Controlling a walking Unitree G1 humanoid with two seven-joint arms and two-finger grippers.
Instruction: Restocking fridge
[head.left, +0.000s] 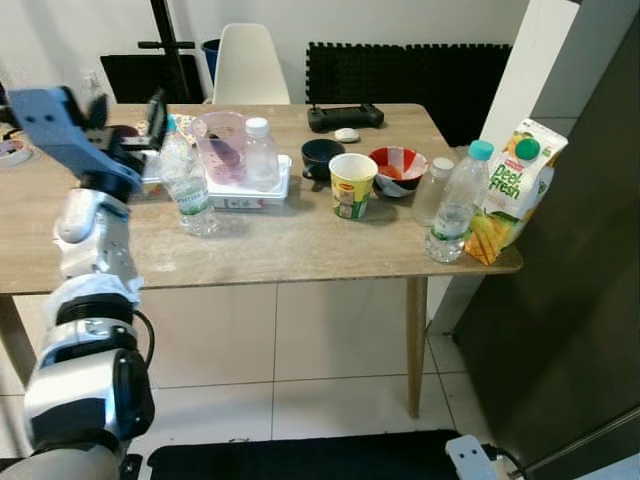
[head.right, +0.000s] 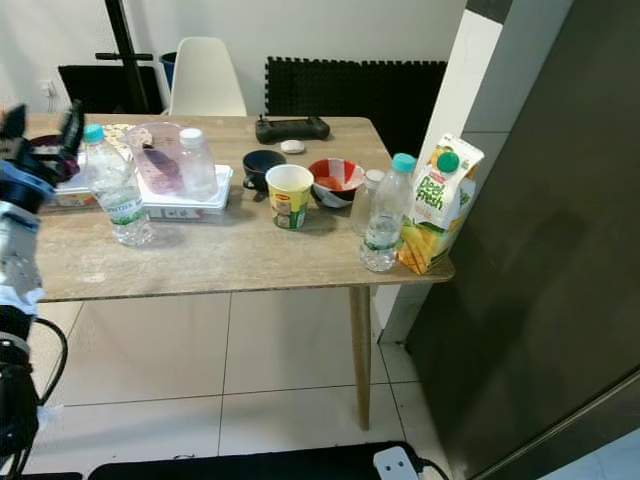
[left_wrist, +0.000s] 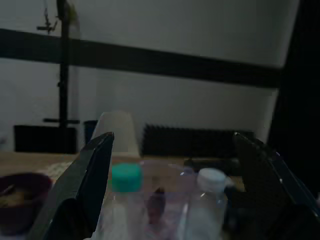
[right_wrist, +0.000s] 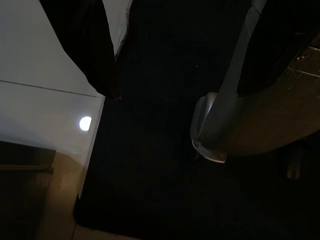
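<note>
My left gripper (head.left: 126, 118) is raised over the table's left end, open, just in front of a clear water bottle with a teal cap (head.left: 188, 188). In the left wrist view that teal-capped bottle (left_wrist: 125, 200) stands ahead between the spread fingers (left_wrist: 87, 185), untouched, with a white-capped bottle (left_wrist: 210, 205) beside it. At the table's right corner stand a second teal-capped water bottle (head.left: 456, 205), a small white-capped bottle (head.left: 433, 190) and an orange juice carton (head.left: 512, 190). The dark fridge door (head.left: 585, 260) rises at the right. My right gripper (right_wrist: 177, 92) hangs idle and open over a black floor mat.
On the wooden table (head.left: 300, 245) are a white tray (head.left: 250, 190) with a pink jug (head.left: 222, 145) and white-capped bottle (head.left: 261, 152), a yellow cup (head.left: 352, 185), a dark mug (head.left: 322, 157), a red bowl (head.left: 397, 168) and a black controller (head.left: 345, 117). A white chair (head.left: 248, 65) stands behind.
</note>
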